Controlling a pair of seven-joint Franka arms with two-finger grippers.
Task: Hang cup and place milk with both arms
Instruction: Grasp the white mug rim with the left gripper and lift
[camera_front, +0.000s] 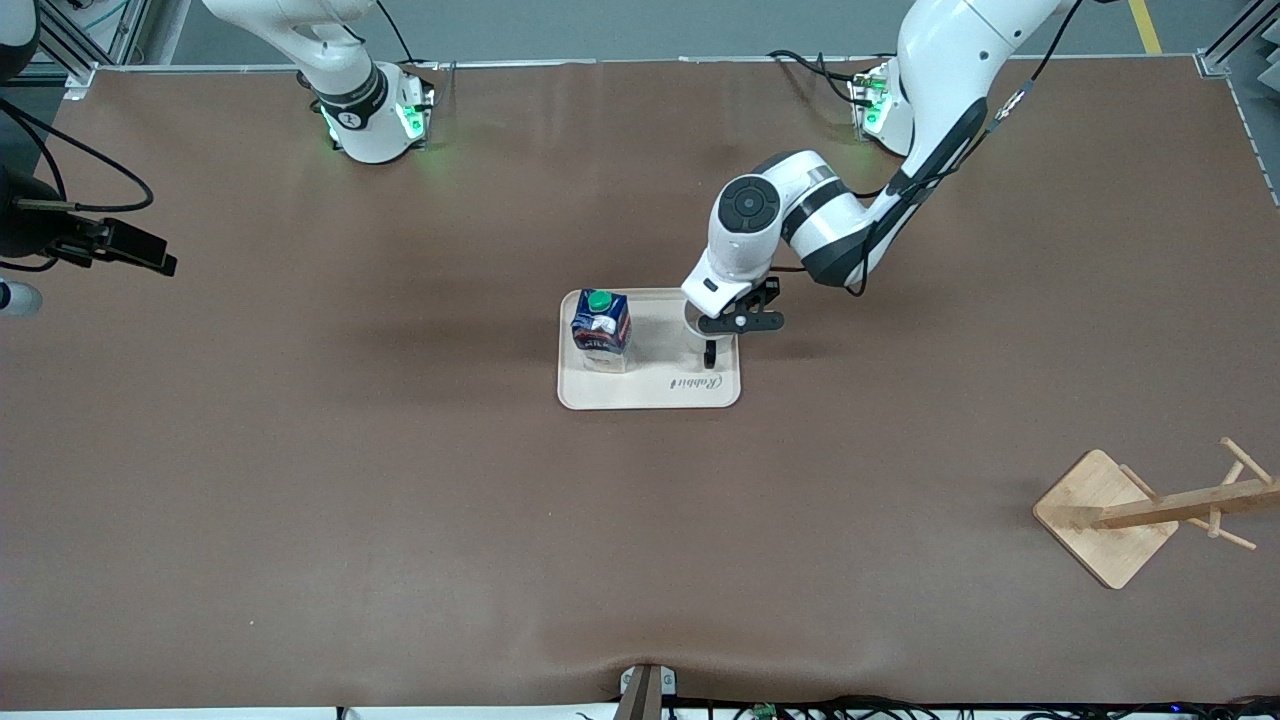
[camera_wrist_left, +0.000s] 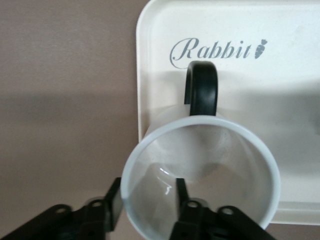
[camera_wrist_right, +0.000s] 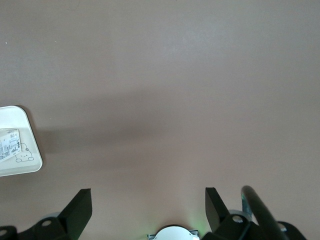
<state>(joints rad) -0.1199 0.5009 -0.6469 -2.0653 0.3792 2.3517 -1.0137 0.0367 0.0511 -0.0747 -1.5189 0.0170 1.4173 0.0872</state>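
Note:
The white cup (camera_wrist_left: 215, 150) stands upright on the cream tray (camera_wrist_left: 295, 90), at the end nearer the left arm, its black handle (camera_wrist_left: 201, 87) pointing toward the front camera. My left gripper (camera_wrist_left: 147, 192) is down on it, one finger outside the rim and one inside, the jaws partly closed with a gap still showing at the inner finger. From the front, the hand (camera_front: 722, 325) hides most of the cup (camera_front: 695, 322). The blue milk (camera_front: 601, 330) with a green cap stands on the tray's other end. My right gripper (camera_wrist_right: 148, 202) waits open over bare table.
A wooden cup rack (camera_front: 1150, 510) on a square base stands near the front camera at the left arm's end of the table. The tray (camera_front: 650, 392) sits mid-table on the brown mat. The right arm's hand (camera_front: 120, 245) hangs at its own end of the table.

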